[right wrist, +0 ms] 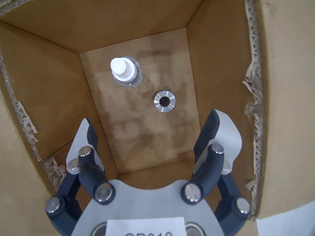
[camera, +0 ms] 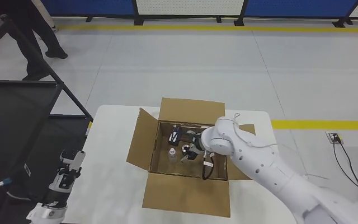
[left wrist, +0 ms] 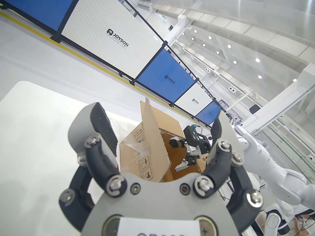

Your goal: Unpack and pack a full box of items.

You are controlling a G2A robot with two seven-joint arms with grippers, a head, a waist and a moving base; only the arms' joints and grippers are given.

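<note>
An open cardboard box (camera: 184, 193) stands in the middle of the white table (camera: 109, 173), its flaps spread outward. My right gripper (camera: 187, 150) hangs inside the box opening, open with nothing between its fingers. In the right wrist view the right gripper (right wrist: 150, 128) looks down at the box floor (right wrist: 147, 138). There stand a clear bottle with a white cap (right wrist: 125, 72) and a small silver metal cylinder (right wrist: 165, 101). The bottle (camera: 173, 153) also shows from above. My left gripper (left wrist: 158, 120) is open and empty, off the table's left front corner (camera: 68, 167), facing the box (left wrist: 147, 146).
A black framed rack (camera: 28, 123) stands close to the table's left side. The box's torn flap edges (right wrist: 253, 99) rise around the right gripper. Bare table surface lies left of the box.
</note>
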